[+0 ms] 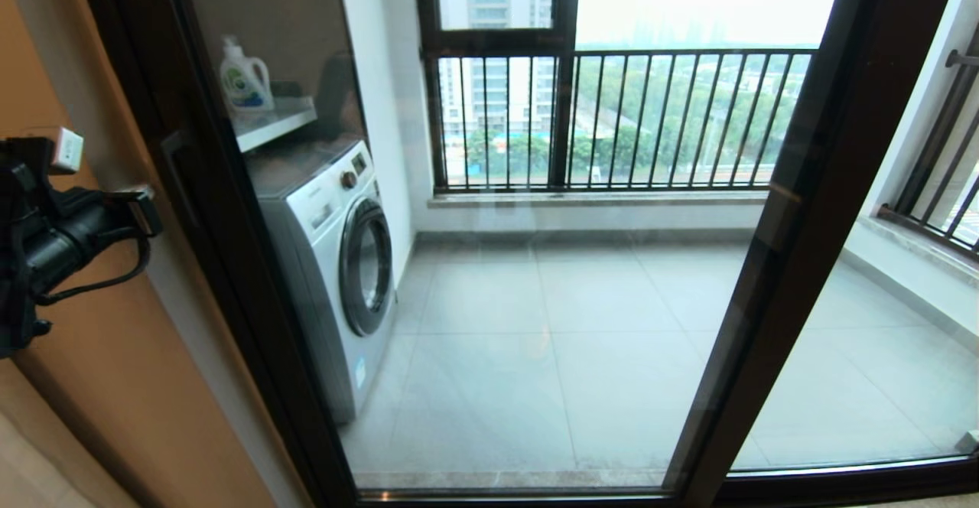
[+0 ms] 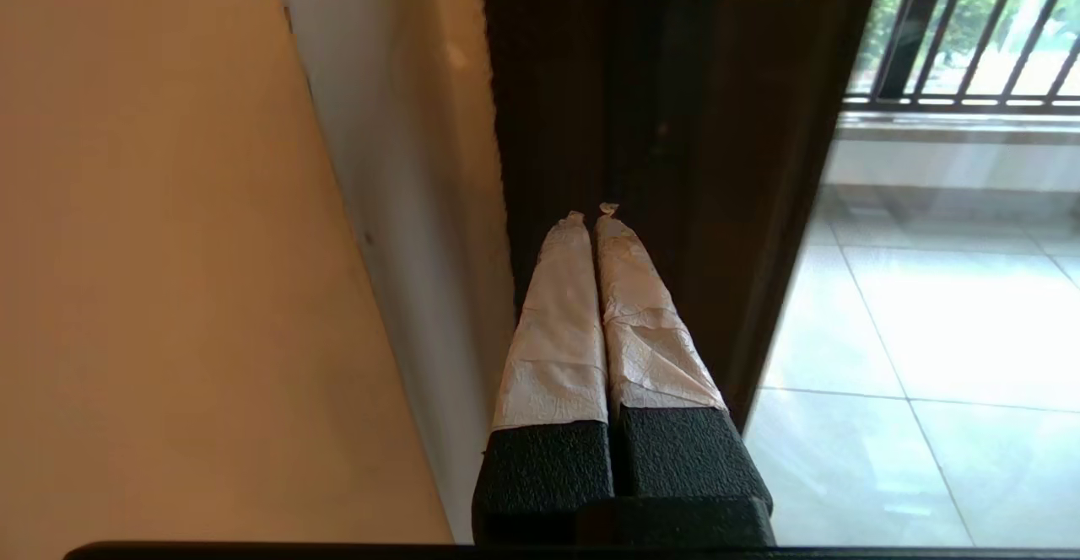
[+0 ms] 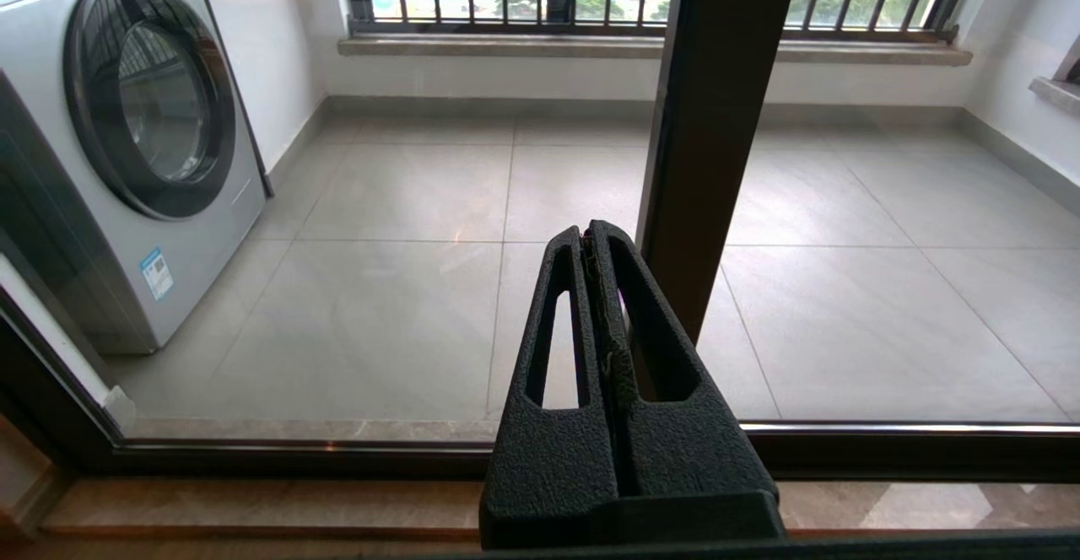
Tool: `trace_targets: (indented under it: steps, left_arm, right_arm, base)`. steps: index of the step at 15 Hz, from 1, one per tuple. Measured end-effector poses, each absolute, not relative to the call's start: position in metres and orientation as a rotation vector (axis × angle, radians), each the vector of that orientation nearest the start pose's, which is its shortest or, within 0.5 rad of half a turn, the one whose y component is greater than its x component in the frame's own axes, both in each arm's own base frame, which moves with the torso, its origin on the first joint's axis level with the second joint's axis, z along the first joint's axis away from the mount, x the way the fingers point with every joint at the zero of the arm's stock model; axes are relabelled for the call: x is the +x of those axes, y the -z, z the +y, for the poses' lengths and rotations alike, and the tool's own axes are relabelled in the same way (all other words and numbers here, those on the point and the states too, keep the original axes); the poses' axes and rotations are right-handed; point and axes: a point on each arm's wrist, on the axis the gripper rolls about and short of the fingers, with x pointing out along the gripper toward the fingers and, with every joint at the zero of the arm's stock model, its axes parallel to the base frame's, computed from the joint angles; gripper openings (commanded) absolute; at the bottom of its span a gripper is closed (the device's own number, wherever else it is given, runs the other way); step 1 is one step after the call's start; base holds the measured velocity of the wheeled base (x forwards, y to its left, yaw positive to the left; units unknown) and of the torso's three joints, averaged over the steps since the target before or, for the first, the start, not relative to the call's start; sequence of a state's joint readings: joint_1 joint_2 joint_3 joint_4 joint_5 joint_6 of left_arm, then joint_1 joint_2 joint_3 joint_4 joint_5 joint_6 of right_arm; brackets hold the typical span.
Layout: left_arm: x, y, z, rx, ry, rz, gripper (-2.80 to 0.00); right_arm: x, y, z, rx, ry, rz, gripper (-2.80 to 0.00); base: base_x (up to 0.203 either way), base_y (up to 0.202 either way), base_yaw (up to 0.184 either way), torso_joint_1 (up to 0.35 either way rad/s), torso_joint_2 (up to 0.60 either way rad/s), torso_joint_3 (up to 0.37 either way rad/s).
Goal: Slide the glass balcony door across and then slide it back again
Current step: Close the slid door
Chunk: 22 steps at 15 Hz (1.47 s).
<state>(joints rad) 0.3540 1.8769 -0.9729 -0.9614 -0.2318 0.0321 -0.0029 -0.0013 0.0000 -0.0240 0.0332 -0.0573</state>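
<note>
The glass balcony door (image 1: 535, 301) fills the head view, and its dark left upright (image 1: 229, 263) stands against the wall jamb. A slim dark handle (image 1: 177, 167) shows on that upright. My left gripper (image 1: 144, 210) is raised at the far left, beside the upright at about handle height. In the left wrist view its white-taped fingers (image 2: 557, 324) are shut on nothing, with the left gripper (image 2: 592, 214) tips right at the dark frame (image 2: 658, 79); contact is unclear. My right gripper (image 3: 593, 239) is out of the head view; it is shut, empty and low before the glass.
A dark upright (image 1: 803, 225) marks where the second pane (image 1: 879, 355) begins. Behind the glass stand a washing machine (image 1: 336, 263), a shelf with a detergent bottle (image 1: 243, 79) and the barred window (image 1: 612, 118). A beige wall (image 1: 92, 385) is on my left. The floor track (image 3: 253, 450) runs below.
</note>
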Motion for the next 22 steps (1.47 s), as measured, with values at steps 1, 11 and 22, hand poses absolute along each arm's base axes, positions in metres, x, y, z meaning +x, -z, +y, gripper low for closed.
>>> trace_targets:
  steps: [1,11,22]
  left_arm:
    - [0.347,-0.198,0.122,0.048,-0.122,-0.05,-2.8]
    - [0.384,-0.172,0.101,0.056,-0.044,-0.011,-2.8]
    - [0.378,-0.21,0.042,0.079,0.089,-0.111,-2.8]
  right_arm:
    - [-0.023,-0.078,0.001,-0.058,-0.029,-0.026,-2.8]
    - [-0.023,-0.078,0.001,-0.058,-0.03,-0.027,-2.8]
    - [-0.023,-0.078,0.001,-0.058,-0.03,-0.026,-2.8]
  base:
    - [0.0,0.0,0.0,0.0,0.0,0.0]
    - [0.0,0.0,0.0,0.0,0.0,0.0]
    - [0.0,0.0,0.0,0.0,0.0,0.0]
